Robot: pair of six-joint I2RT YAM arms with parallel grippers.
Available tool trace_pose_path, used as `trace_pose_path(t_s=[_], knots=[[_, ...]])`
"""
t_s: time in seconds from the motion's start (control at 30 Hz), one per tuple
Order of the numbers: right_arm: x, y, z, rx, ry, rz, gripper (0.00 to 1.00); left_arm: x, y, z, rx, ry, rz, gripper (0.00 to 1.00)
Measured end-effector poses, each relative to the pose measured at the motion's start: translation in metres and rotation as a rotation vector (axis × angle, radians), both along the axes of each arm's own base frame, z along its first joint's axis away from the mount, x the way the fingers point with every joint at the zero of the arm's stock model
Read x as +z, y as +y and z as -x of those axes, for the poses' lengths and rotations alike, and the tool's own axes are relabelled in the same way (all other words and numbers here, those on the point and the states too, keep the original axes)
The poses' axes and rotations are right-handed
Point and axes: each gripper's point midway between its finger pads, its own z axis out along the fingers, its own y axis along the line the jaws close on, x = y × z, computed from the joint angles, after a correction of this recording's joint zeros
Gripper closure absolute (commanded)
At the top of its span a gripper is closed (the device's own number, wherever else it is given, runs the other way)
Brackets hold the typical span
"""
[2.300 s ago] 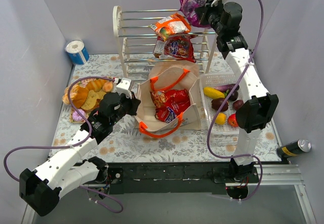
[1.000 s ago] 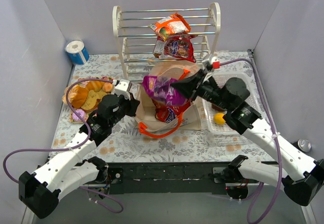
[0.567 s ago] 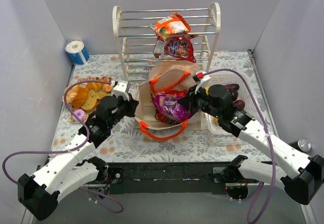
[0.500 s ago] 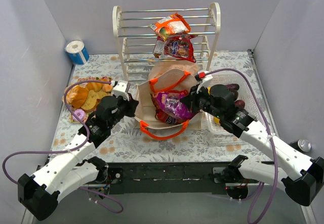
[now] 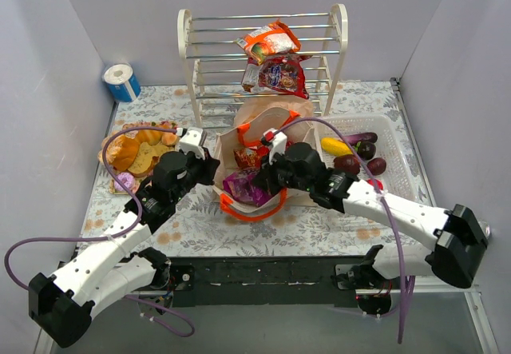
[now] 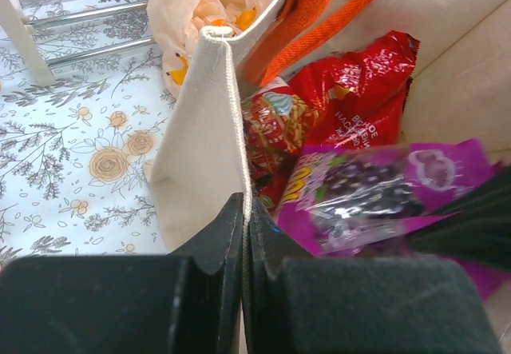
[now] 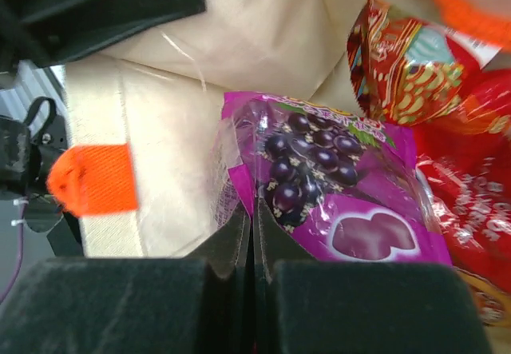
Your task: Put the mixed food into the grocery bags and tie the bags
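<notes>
The beige canvas tote [image 5: 226, 148] with orange handles stands open mid-table. My left gripper [image 5: 212, 166] is shut on its left rim; the left wrist view shows the corded rim pinched in that gripper [image 6: 246, 210]. My right gripper [image 5: 260, 180] reaches into the tote, shut on the edge of a purple grape snack packet [image 7: 335, 178], which sits low inside [image 5: 243, 186]. Red packets [image 6: 351, 106] lie under it. The peach plastic bag [image 5: 259, 114] lies behind the tote. An orange packet [image 5: 270, 41] and a red packet [image 5: 281, 73] stay on the rack.
A white wire rack [image 5: 207, 58] stands at the back. The white lattice basket [image 5: 399, 162] on the right holds a yellow fruit [image 5: 335, 146], dark fruit and an eggplant [image 5: 363, 138]. Pastries [image 5: 136, 150] sit left, a blue-white roll [image 5: 121, 82] far left, a can [image 5: 479, 230] at the right edge.
My right arm carried the purple packet from the rack's top down into the tote and pushed it toward the near-left side. The left gripper kept its hold on the rim.
</notes>
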Motion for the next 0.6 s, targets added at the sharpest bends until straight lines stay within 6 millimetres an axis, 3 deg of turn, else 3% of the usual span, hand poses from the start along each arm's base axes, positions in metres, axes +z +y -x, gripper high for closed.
trace_pose_path(t_s=[0.07, 0.23, 0.33, 0.47, 0.53, 0.6], knots=[[-0.015, 0.007, -0.001, -0.01, 0.026, 0.024, 0.99, 0.0, -0.001, 0.0, -0.004, 0.002, 0.001, 1.0], [-0.057, 0.002, -0.033, -0.179, 0.047, 0.127, 0.99, -0.002, -0.001, 0.002, -0.008, 0.006, 0.006, 1.0], [-0.067, 0.004, -0.037, -0.212, 0.057, 0.151, 0.99, -0.003, -0.001, 0.002, -0.006, 0.004, 0.009, 1.0], [-0.065, 0.004, -0.038, -0.226, 0.052, 0.153, 0.97, -0.002, -0.001, 0.001, -0.001, 0.003, 0.011, 1.0], [-0.064, 0.003, -0.037, -0.219, 0.042, 0.159, 0.71, -0.002, -0.001, 0.001, 0.0, 0.002, 0.011, 1.0], [-0.058, 0.001, -0.036, -0.208, 0.026, 0.16, 0.36, -0.002, -0.001, 0.001, 0.001, 0.0, 0.012, 1.0]])
